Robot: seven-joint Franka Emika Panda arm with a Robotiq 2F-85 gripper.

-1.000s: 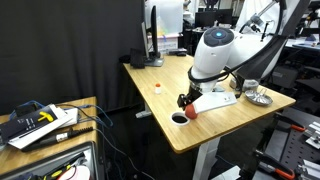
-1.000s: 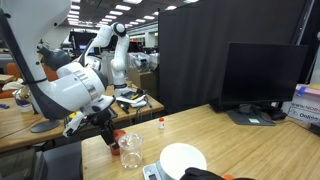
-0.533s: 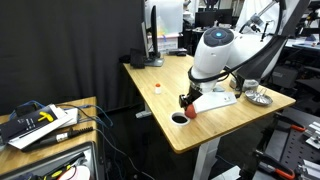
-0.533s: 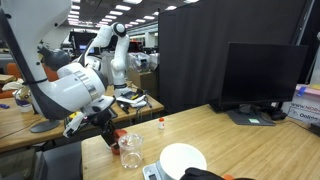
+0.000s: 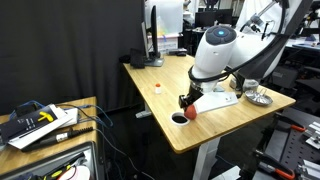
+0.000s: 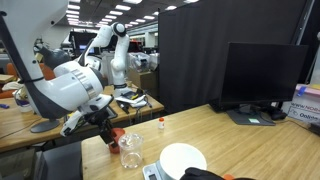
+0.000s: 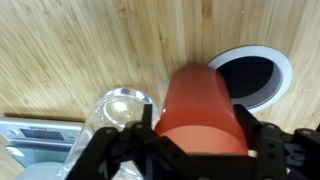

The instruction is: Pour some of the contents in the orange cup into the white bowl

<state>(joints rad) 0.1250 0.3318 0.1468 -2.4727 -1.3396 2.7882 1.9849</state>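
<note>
Orange cup (image 7: 200, 100) sits clamped in our gripper (image 7: 198, 128); tilting here, we risk filling the two-o'clock desk hole (image 7: 245, 75), not the white bowl (image 6: 183, 158).

The orange cup (image 7: 200, 110), plain and slightly tapered, is gripped by its sides in the gripper (image 7: 198, 128). The white bowl (image 6: 183, 159), shallow and round, is seen resting on a digital scale on the table, near the cup but apart from it.

No text, label, brand or number can be read in full in any view. In an exterior view a box (image 6: 307, 103) at the frame's edge beside the monitor (image 6: 265, 75) carries dark printing, but it is only partly legible.
</note>
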